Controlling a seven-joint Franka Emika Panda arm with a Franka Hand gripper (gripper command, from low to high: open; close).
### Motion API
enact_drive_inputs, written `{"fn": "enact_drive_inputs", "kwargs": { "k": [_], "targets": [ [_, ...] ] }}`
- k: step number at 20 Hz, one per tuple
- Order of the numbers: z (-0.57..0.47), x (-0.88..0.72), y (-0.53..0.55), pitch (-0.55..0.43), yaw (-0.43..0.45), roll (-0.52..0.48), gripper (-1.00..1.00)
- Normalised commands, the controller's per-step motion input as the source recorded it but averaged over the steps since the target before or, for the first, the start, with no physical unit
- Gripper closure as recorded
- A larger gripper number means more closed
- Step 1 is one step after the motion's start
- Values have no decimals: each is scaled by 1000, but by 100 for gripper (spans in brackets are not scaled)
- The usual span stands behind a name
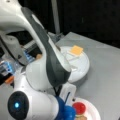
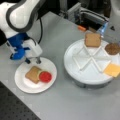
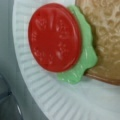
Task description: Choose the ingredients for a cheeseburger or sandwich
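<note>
The sandwich sits on a white plate (image 2: pixel 25 86): a tan toast square (image 2: pixel 32 74) with a red disc (image 2: pixel 45 76) on its right part. In the wrist view the red disc (image 3: pixel 55 37) lies on a light green disc (image 3: pixel 86 62), which overlaps the toast (image 3: pixel 105 37). My gripper (image 2: pixel 32 60) hangs open just above the plate's far rim, holding nothing. Other ingredients rest in the white segmented tray (image 2: pixel 75 72): a toast square (image 2: pixel 92 40), a dark patty (image 2: pixel 112 48) and a yellow cheese square (image 2: pixel 112 69). The cheese (image 1: pixel 76 50) and red disc (image 1: pixel 79 107) also show in a front view.
The arm's white links fill a front view's left, hiding part of the tray (image 1: pixel 82 70) and plate (image 1: pixel 93 107). Grey metal equipment (image 2: pixel 92 15) with an orange piece (image 2: pixel 81 28) stands behind the tray. A dark perforated surface (image 2: pixel 15 110) borders the table.
</note>
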Motion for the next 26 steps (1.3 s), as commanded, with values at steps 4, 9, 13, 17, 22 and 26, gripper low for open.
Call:
{"fn": "enact_drive_inputs", "kwargs": {
  "k": [4, 9, 13, 17, 22, 26],
  "targets": [
    [219, -220, 414, 92, -92, -414, -100],
    [187, -392, 567, 64, -123, -414, -100],
    [173, -508, 735, 41, -151, -324, -100],
    [104, -499, 765, -28, -133, -434, -100],
    [34, -550, 750, -99, -145, -484, -100],
    [70, -625, 630, -129, -181, -434, -100]
  ]
}}
